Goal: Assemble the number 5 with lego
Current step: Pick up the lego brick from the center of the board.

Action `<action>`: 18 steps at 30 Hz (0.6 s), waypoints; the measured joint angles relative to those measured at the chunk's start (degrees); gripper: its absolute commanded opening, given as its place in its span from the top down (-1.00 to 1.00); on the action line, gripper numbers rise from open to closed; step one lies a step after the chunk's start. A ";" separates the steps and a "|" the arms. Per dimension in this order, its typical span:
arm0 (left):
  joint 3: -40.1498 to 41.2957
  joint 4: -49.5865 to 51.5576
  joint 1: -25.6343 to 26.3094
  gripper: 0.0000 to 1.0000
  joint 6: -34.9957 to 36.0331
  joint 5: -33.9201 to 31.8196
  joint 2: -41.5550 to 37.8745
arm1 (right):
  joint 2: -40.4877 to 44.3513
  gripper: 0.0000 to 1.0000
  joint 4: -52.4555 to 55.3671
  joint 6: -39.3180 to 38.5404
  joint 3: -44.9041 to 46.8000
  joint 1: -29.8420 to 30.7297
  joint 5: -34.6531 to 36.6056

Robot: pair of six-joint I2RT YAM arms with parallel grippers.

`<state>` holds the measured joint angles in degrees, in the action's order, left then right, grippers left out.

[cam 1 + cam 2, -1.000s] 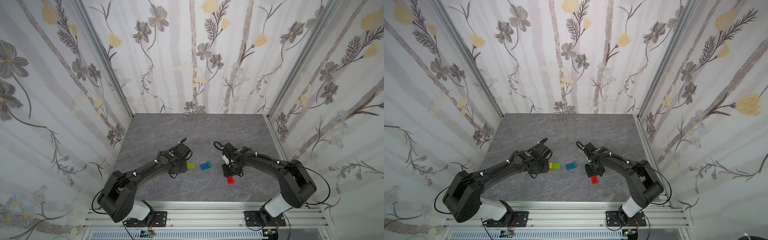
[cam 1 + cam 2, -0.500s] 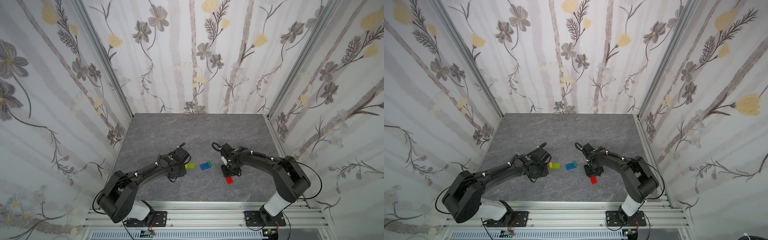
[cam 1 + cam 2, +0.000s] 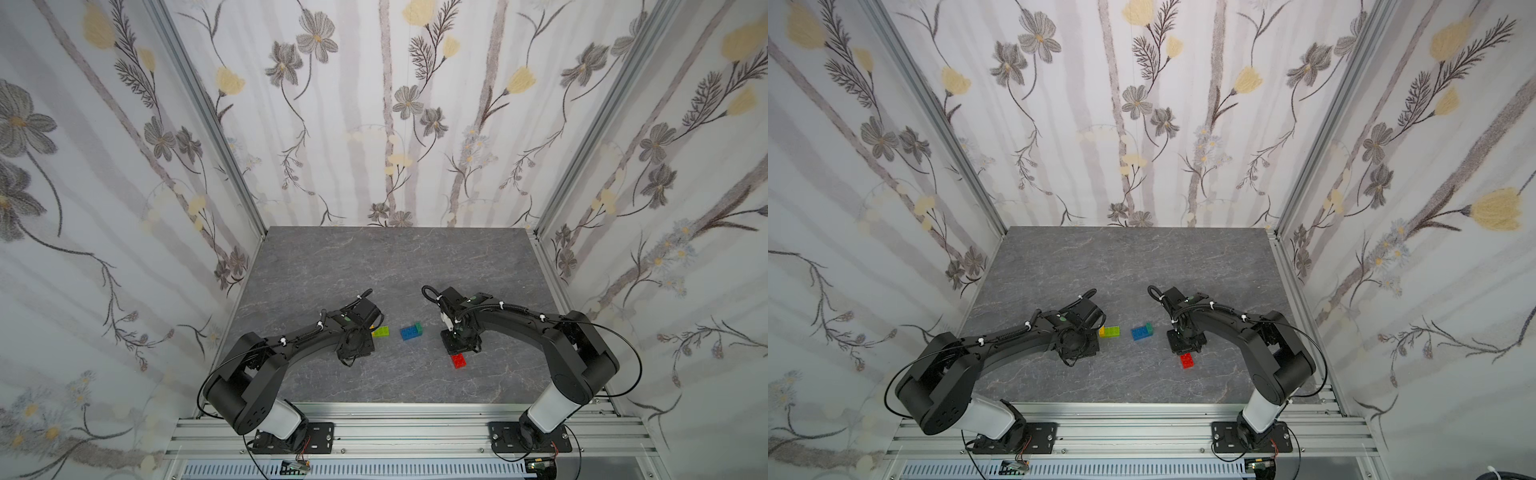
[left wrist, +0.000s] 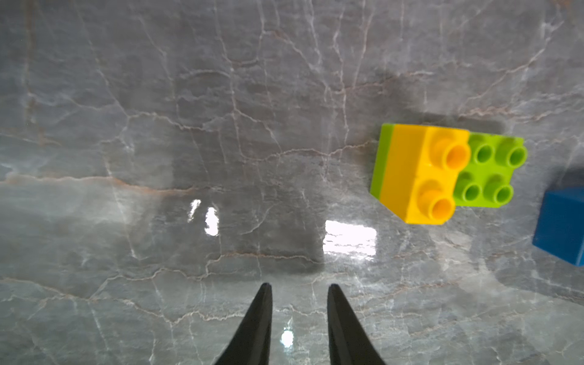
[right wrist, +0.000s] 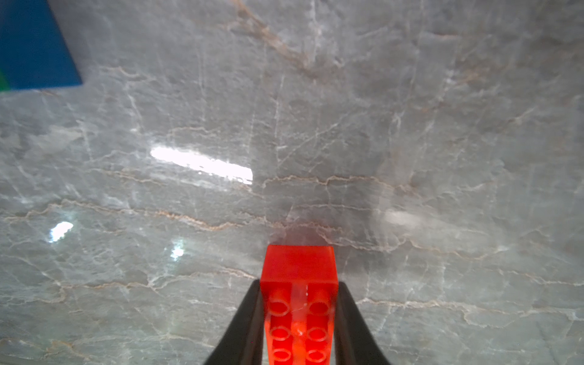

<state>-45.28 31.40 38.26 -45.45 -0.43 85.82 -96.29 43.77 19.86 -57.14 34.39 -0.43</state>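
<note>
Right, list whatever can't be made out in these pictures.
blue brick: cut by the frame edge in both wrist views, studs unseen.
dark-green brick: too small in both top views to tell whether it sits on or beside the blue one.
red brick: end cut off in the right wrist view; partly under the right gripper in both top views.
left gripper: fingertips hidden under the left arm in both top views.

Left arm (image 3: pixel 307 338): stretched low, wrist pointing down.
Left gripper (image 4: pixel 298 286): jaws narrowly apart, empty.
Right arm (image 3: pixel 513 321): stretched low, wrist down.
Right gripper (image 5: pixel 298 284): clamped on red brick (image 5: pixel 298 264).
</note>
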 measured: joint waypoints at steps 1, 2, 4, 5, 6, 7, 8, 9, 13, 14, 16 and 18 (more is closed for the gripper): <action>0.00 -0.11 0.00 0.39 0.00 0.04 0.00 | 0.00 0.50 0.02 0.00 -0.02 0.07 0.02; 0.00 -0.20 0.00 0.38 0.00 0.07 0.00 | -0.02 0.53 0.04 0.00 -0.04 0.11 0.07; 0.09 -0.44 0.00 0.39 0.00 0.07 0.02 | -0.07 0.60 0.15 0.00 -0.13 0.11 0.13; 0.20 -0.59 0.00 0.41 0.00 0.09 0.07 | -0.07 0.66 0.17 0.00 -0.20 0.13 0.13; 0.31 -0.79 0.00 0.44 0.00 0.13 0.17 | 0.00 0.68 0.20 -0.02 -0.22 0.17 0.17; 0.44 -1.01 0.00 0.45 0.00 0.24 0.39 | 0.17 0.68 0.20 -0.02 -0.22 0.24 0.15; 0.55 -1.16 0.00 0.47 0.00 0.24 0.59 | 0.37 0.68 0.07 -0.02 -0.22 0.33 -0.04; 0.61 -1.22 0.00 0.48 0.00 0.24 0.83 | 0.74 0.67 -0.07 -0.24 -0.22 0.48 -0.24; 0.57 -1.90 0.00 0.51 0.00 0.20 2.08 | 3.89 0.66 -0.04 -0.44 -1.36 0.52 -1.62; 0.31 -1.88 0.00 0.51 0.00 0.17 2.45 | 4.79 0.65 -0.04 -0.44 -1.79 0.55 -2.14; -0.35 -2.16 0.00 0.51 0.00 0.02 3.21 | 6.23 0.65 0.09 -0.46 -2.71 0.76 -2.84; -1.09 -2.75 0.00 0.51 0.00 -0.39 4.13 | 6.97 0.65 -0.02 -0.74 -3.50 1.46 -3.32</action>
<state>-46.37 28.64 38.26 -45.45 -0.82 89.95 -89.32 43.75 19.11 -60.64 35.86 -3.75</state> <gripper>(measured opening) 0.245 0.303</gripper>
